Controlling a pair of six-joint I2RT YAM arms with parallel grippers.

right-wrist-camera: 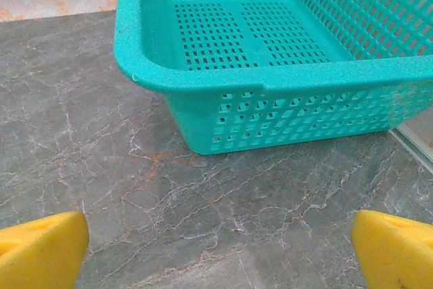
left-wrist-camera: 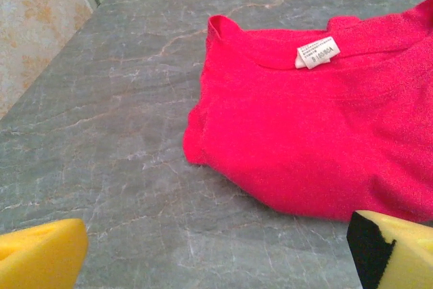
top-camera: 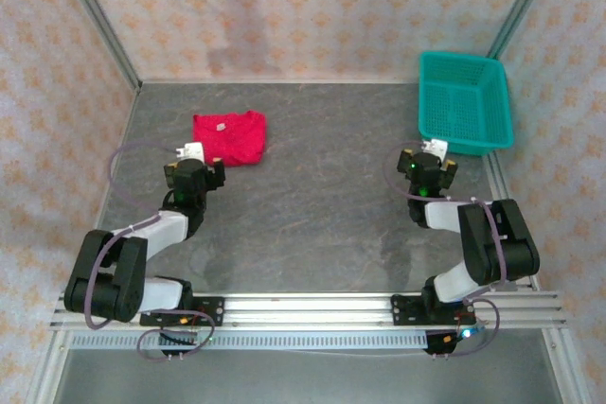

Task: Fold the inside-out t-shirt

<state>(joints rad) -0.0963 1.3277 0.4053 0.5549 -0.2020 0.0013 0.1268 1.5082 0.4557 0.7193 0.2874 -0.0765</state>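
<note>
Bright red all over the t-shirt [top-camera: 229, 137], white with dark print on its tag [left-wrist-camera: 316, 52]. Teal on the perforated basket [right-wrist-camera: 270, 76], yellow on the foam fingertips [right-wrist-camera: 40, 252]. Grey with pale marble veining across the table [top-camera: 312, 196], beige with orange floral motifs on the walls [top-camera: 312, 7].

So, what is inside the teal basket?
The teal basket has nothing lying on the part of its mesh floor that can be seen. From the right wrist camera, its near wall covers the closest strip of floor.
</note>
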